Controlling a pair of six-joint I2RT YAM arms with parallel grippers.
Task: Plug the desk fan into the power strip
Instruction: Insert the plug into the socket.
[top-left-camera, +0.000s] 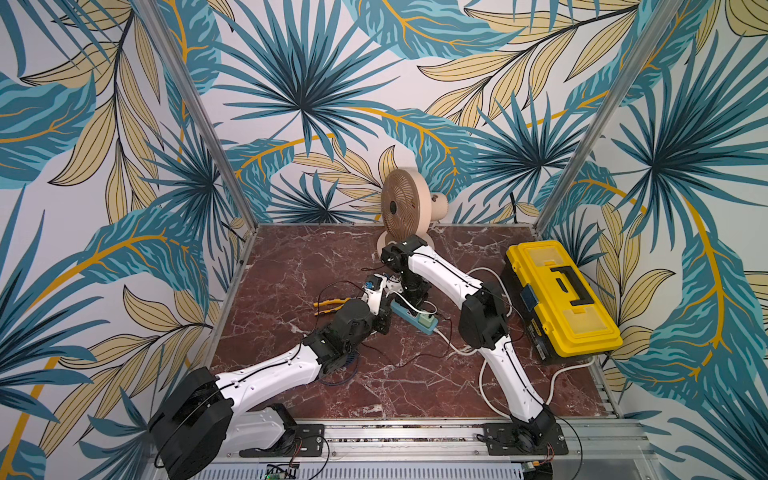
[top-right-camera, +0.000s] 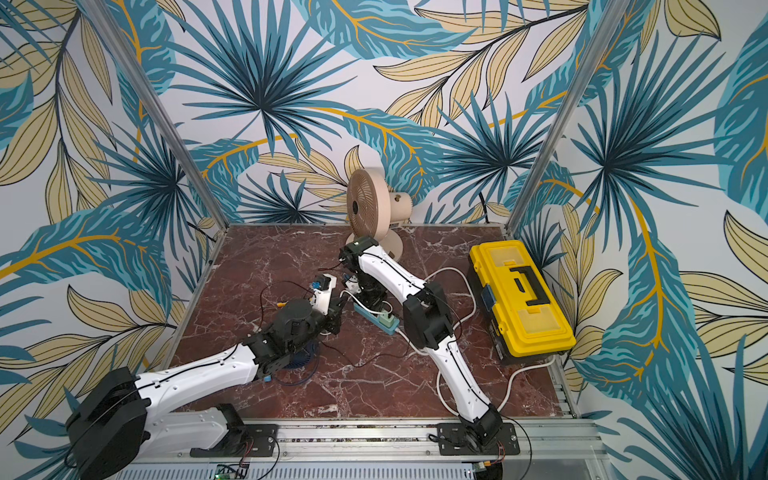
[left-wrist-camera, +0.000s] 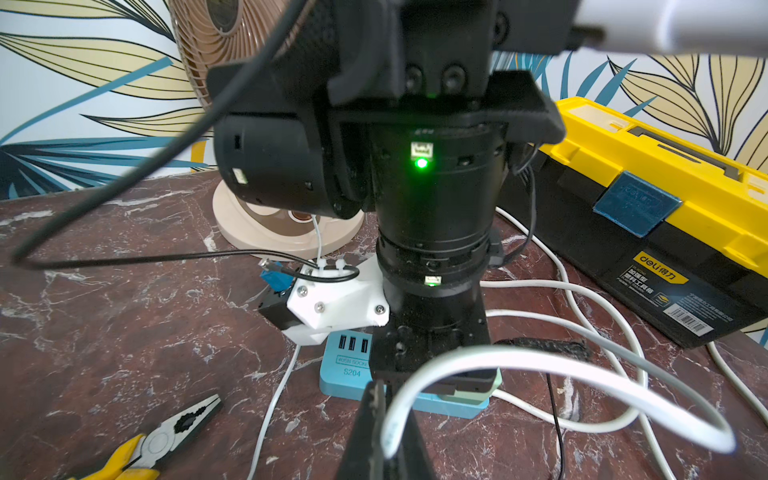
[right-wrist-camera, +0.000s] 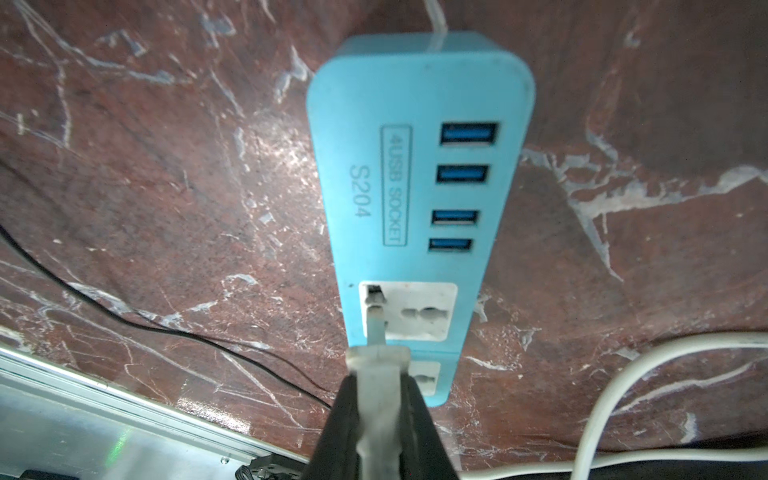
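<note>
Grips the white plug (right-wrist-camera: 376, 361) in the right hand (right-wrist-camera: 376, 399), closed down tight on its flat body, prongs aimed straight at a white socket face of the power strip (right-wrist-camera: 415, 174). Shows one prong at the mouth of a slot near the socket's edge; cannot tell whether entered or only touching. Looks not yet pushed home, with the plug's body clear of the face.

Pinches the fan's white cord (left-wrist-camera: 540, 357) in the left hand (left-wrist-camera: 388, 415), fully closed, just beside the strip. Probably does so to keep a slack loop behind the plug, against any pull dragging it off line.

Finds the power strip lying flat near the middle of the counter (top-left-camera: 291, 270), in front of the fan (top-left-camera: 401, 203) and directly beneath the right hand, its own thick cord trailing away across the counter. Leaves the pliers (left-wrist-camera: 166, 440) loose on the counter, apart from the work.

Reads "4USB SOCKET" in a box and "S204" beside it on the strip's blue top, next to four blue ports (right-wrist-camera: 461, 183). Reads "deli" on a yellow tag on the black side of the toolbox (top-left-camera: 582, 328), followed by Chinese characters, with smaller print and a barcode too fine to make out.
</note>
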